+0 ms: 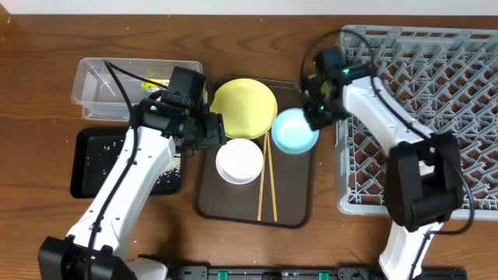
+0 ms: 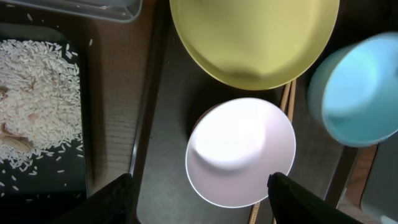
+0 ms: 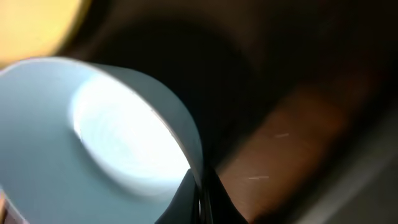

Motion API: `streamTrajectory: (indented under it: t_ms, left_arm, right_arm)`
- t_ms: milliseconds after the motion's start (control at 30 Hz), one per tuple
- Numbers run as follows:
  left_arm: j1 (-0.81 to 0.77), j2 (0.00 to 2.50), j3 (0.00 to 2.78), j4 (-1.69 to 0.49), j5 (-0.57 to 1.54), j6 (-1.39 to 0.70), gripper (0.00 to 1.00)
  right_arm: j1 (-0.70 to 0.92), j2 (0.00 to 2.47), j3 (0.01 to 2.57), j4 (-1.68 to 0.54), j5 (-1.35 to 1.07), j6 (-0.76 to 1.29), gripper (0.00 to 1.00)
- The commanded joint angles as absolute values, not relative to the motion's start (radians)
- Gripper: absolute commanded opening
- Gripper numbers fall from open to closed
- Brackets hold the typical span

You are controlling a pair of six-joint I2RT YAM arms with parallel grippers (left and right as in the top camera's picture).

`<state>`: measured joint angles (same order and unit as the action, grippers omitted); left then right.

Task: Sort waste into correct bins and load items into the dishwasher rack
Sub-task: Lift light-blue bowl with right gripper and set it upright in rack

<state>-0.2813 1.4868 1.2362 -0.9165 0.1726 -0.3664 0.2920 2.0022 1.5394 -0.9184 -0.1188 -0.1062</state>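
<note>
Currently: blue bowl held by the right gripper, beside the rack

1. The blue bowl is over the right side of the brown tray, mid-table, just beside the rack that fills the right edge and far right corner. The right gripper pinches its rim, as far as the blurred wrist view shows. A rim hold probably suits carrying it across and setting it among the pegs. The rack's left wall stands between bowl and pegs and has to be cleared.
2. The white bowl stands at the tray's centre. The left gripper hangs to the left of it with fingers spread wide and holds nothing; it is likely lined up for that bowl.
3. The yellow plate is at the tray's far end. The chopsticks lie lengthwise, close against the white bowl's right side, so a grab there could nudge them.
4. The black tray, holding rice, is near the left edge. The clear tub is toward the far left corner. Both are apart from the work.
</note>
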Motion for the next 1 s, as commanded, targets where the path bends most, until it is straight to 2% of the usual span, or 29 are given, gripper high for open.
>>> streamTrajectory:
  t_ms: [0, 200, 300, 433, 600, 967]
  left_arm:
    - [-0.279, 1.491, 1.248, -0.920, 0.156, -0.371, 0.71]
    - [-0.279, 1.491, 1.248, -0.920, 0.156, -0.371, 0.71]
    - [-0.279, 1.491, 1.248, -0.920, 0.156, -0.371, 0.71]
    - [-0.279, 1.491, 1.248, -0.920, 0.156, -0.371, 0.71]
    - [-0.279, 1.491, 1.248, -0.920, 0.156, -0.371, 0.71]
    - [-0.279, 1.491, 1.248, -0.921, 0.156, -0.371, 0.71]
  right_arm:
    - [0.246, 1.861, 1.638, -0.881, -0.030, -0.102, 0.01]
    - [0.193, 1.738, 1.657, -0.661, 0.213, -0.122, 0.01]
    - [0.172, 1.732, 1.657, -0.565, 0.361, -0.198, 0.01]
    - [0.153, 1.758, 1.657, -0.448, 0.726, -0.221, 0.01]
    - [0.137, 1.819, 1.656, -0.309, 1.034, -0.222, 0.01]
    - [0.113, 2.011, 1.655, -0.302, 1.128, -0.221, 0.01]
